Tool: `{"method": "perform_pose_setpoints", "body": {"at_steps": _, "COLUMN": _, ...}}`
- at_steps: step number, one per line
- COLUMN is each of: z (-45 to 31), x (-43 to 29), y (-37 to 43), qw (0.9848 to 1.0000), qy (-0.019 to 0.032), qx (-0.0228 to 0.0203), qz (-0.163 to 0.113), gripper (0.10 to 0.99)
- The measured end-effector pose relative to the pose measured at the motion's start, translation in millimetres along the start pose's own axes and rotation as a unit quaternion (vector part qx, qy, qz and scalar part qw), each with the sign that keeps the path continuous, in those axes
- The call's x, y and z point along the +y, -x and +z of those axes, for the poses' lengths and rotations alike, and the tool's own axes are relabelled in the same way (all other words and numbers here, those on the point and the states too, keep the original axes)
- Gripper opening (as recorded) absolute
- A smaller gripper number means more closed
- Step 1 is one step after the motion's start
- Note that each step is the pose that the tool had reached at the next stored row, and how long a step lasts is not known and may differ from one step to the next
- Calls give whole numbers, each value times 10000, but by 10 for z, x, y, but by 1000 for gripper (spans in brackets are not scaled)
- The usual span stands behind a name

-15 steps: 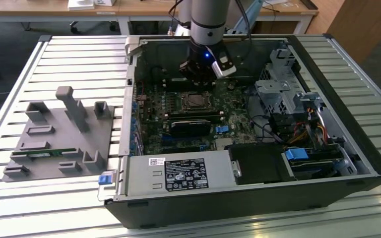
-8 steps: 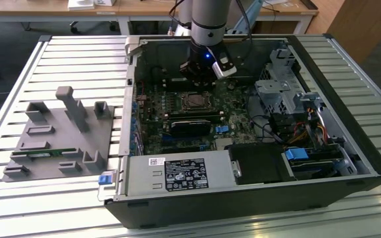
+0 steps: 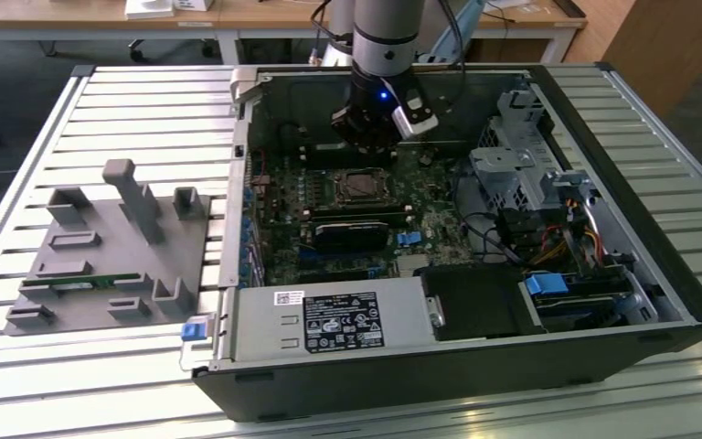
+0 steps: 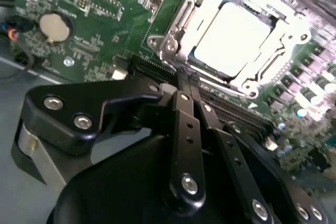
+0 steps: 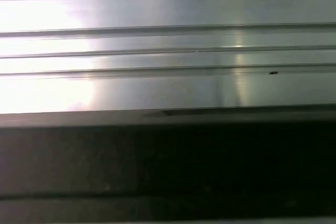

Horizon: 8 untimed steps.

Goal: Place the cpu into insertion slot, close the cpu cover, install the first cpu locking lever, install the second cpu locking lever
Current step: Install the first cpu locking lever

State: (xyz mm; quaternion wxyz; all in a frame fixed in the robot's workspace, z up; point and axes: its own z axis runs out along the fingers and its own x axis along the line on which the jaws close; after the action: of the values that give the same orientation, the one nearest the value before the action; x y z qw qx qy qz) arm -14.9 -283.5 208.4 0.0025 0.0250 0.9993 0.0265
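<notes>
Jaws (image 4: 185,85) pressed together, empty, beside square silvery cpu (image 4: 237,34) in metal-rimmed insertion slot (image 4: 173,30).

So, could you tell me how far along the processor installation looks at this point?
The chip already sits in the socket, and the metal cover frame appears closed around it in the second wrist view. Nothing is in hand: the end effector is shut and empty, hovering beside the socket above the green board. Whether either locking lever is latched can't be told, so those steps seem left.
</notes>
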Motion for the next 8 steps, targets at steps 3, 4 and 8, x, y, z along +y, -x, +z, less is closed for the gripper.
{"method": "perform_pose_setpoints", "body": {"at_steps": 3, "z": -17, "x": -10, "y": 1, "qw": 10000, "qy": 0, "qx": 0, "qz": -1, "gripper": 106}}
{"method": "perform_pose_setpoints", "body": {"at_steps": 4, "z": -17, "x": -17, "y": 1, "qw": 10000, "qy": 0, "qx": 1, "qz": 0, "gripper": 106}}
{"method": "perform_pose_setpoints", "body": {"at_steps": 8, "z": -17, "x": -29, "y": 1, "qw": 10000, "qy": -1, "qx": 1, "qz": 0, "gripper": 106}}
